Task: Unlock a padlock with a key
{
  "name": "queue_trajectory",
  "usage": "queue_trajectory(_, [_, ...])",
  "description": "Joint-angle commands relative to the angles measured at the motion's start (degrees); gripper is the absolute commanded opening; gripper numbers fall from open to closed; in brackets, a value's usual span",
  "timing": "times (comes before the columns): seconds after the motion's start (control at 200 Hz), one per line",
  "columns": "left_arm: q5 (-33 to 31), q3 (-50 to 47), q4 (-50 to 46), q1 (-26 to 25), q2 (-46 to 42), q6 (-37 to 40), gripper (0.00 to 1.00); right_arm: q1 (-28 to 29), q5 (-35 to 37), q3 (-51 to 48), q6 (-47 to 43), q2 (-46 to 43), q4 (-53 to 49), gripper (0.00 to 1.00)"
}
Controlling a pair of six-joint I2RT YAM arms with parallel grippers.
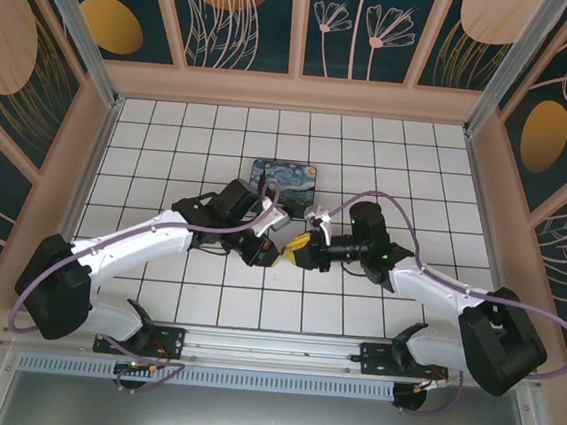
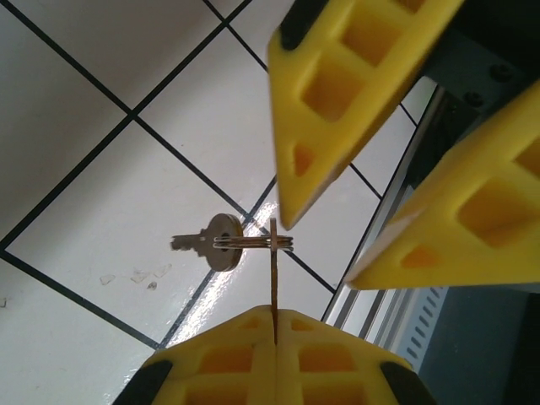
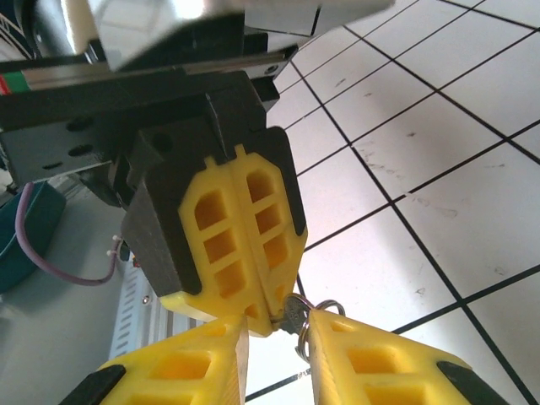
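1. From above, the two arms reach inward over the white tiled table (image 1: 170, 141) and meet near its middle. The left gripper (image 1: 272, 250) and the right gripper (image 1: 298, 248) stand tip to tip, just beside each other. A blue-and-yellow painted box (image 1: 284, 178) lies flat on the tiles just behind them, apart from both. The key is too small to make out from here.

2. In the left wrist view, the left gripper (image 2: 276, 319) has its yellow fingers pressed together on the key (image 2: 274, 270). The key is a thin brownish strip seen edge-on, standing straight up out of the seam between the fingers, above the tiles. A wire ring (image 2: 253, 243) runs through the key's upper part, and a second key (image 2: 215, 245), silvery, hangs on that ring to the side. The right gripper (image 2: 319, 253) comes in from the upper right with its two fingers apart. One fingertip sits just beside the top of the key — whether it touches cannot be told.

3. In the right wrist view, the right gripper (image 3: 277, 342) has its fingers spread. The shut tip of the left gripper (image 3: 257, 314) points down into the gap between them. The key (image 3: 292, 314) and the ring (image 3: 327, 305) show at that tip — between the right fingers, not clamped by them.
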Motion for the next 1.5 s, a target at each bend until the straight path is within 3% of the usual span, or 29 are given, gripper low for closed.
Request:
queue_trajectory(0.0, [1.97,1.29,0.72,-0.01,-1.28,0.3,0.0,-0.45,-3.29,2.1,-1.72,1.51,0.27,0.26])
queue_trajectory(0.53, [5.0,1.29,1.06,-0.02,-2.49,1.44,0.0,-1.5,-11.2,4.92,-2.13,5.69,0.68,0.29])
queue_trajectory(0.756, [4.8,1.29,0.66,-0.07,-3.63,1.09,0.0,-7.73,-10.31,3.3,-0.76,2.98,1.1,0.31])
queue_trajectory(1.171, [5.35,3.41,0.13,-0.02,-2.96,1.28,0.0,-5.04,-15.51,7.04,-3.76,5.85,0.1,0.4])
queue_trajectory(1.496, [5.08,4.01,-0.59,-0.06,-2.83,1.35,0.0,-4.68,-15.55,6.34,-3.49,6.3,1.16,0.34])
